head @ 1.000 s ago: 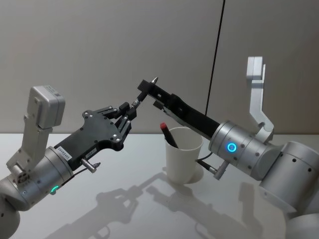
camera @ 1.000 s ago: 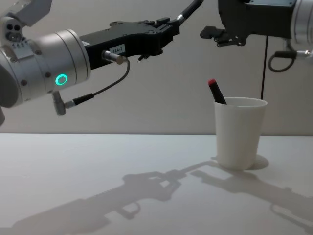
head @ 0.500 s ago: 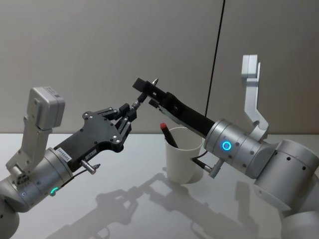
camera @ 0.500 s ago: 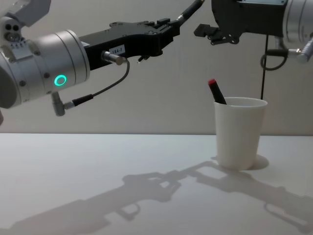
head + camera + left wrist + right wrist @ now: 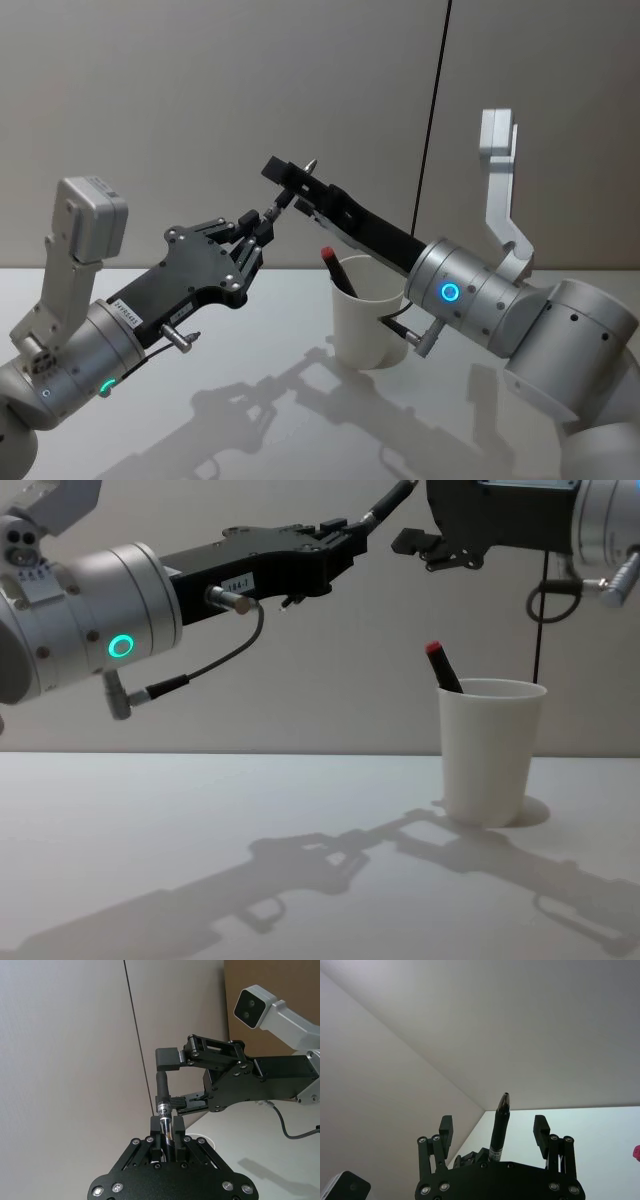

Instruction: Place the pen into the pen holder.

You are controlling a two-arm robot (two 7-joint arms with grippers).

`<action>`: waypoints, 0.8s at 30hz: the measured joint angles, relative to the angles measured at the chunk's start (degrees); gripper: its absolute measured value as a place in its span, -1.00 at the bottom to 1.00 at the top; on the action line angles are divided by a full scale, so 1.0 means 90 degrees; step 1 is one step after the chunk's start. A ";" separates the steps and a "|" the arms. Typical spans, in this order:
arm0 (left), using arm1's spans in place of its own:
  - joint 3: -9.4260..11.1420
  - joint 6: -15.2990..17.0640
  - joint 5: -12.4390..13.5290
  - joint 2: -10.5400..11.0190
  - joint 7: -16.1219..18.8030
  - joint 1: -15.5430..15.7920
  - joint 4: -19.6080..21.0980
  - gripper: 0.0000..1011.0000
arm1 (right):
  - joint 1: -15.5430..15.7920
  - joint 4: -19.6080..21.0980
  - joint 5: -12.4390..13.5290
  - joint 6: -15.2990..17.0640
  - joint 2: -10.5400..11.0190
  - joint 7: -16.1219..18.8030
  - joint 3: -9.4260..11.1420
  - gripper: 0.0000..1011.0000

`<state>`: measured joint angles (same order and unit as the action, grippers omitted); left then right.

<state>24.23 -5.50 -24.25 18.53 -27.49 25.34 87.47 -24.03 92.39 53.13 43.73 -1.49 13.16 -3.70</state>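
A black and silver pen (image 5: pixel 281 204) is held up in the air, with my left gripper (image 5: pixel 258 226) shut on its lower end. Its tip (image 5: pixel 504 1097) pokes out past my right gripper (image 5: pixel 297 190), which stands open with one finger on either side of the pen, apart from it. The left wrist view shows the pen (image 5: pixel 164 1105) running from my left gripper (image 5: pixel 166 1129) into the gap of my right gripper (image 5: pixel 176 1080). The pen holder (image 5: pixel 368 312), a white paper cup (image 5: pixel 492 750), stands on the table below the right arm. A red-capped pen (image 5: pixel 441 667) leans inside it.
The white table (image 5: pixel 200 840) stretches out to the left of and in front of the cup. A plain wall with a dark vertical seam (image 5: pixel 433 120) lies behind. Both arms hang well above the tabletop.
My right gripper has moved a little to the left, so that the pen sits deeper between its fingers, still open. The left gripper and the cup have stayed put.
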 joint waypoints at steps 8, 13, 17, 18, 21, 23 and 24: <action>-0.0010 0.0009 -0.0055 0.0007 -0.0002 -0.0018 0.0009 -0.69 | -0.0001 -0.0013 0.0016 -0.0043 0.0012 -0.0020 -0.0042 0.98; -0.0012 0.0022 -0.0083 0.0018 -0.0005 -0.0023 0.0018 -0.69 | -0.0001 -0.0024 0.0026 -0.0072 0.0015 -0.0038 -0.0074 0.98; -0.0012 0.0028 -0.0100 0.0025 -0.0010 -0.0023 0.0021 -0.69 | -0.0007 -0.0035 0.0037 -0.0098 0.0015 -0.0044 -0.0098 0.98; -0.0012 0.0028 -0.0103 0.0026 -0.0011 -0.0022 0.0021 -0.69 | -0.0008 -0.0037 0.0040 -0.0101 0.0015 -0.0045 -0.0101 0.98; -0.0010 0.0031 -0.0114 0.0029 -0.0016 -0.0018 0.0021 -0.69 | -0.0016 -0.0045 0.0049 -0.0120 0.0017 -0.0050 -0.0117 0.98; -0.0008 0.0032 -0.0121 0.0032 -0.0018 -0.0014 0.0021 -0.69 | -0.0020 -0.0051 0.0055 -0.0135 0.0019 -0.0055 -0.0129 0.98; -0.0008 0.0033 -0.0124 0.0033 -0.0019 -0.0013 0.0021 -0.70 | -0.0021 -0.0052 0.0057 -0.0140 0.0020 -0.0056 -0.0132 0.98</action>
<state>24.16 -5.21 -25.37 18.83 -27.66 25.22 87.66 -24.22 91.92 53.65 42.47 -1.32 12.66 -4.89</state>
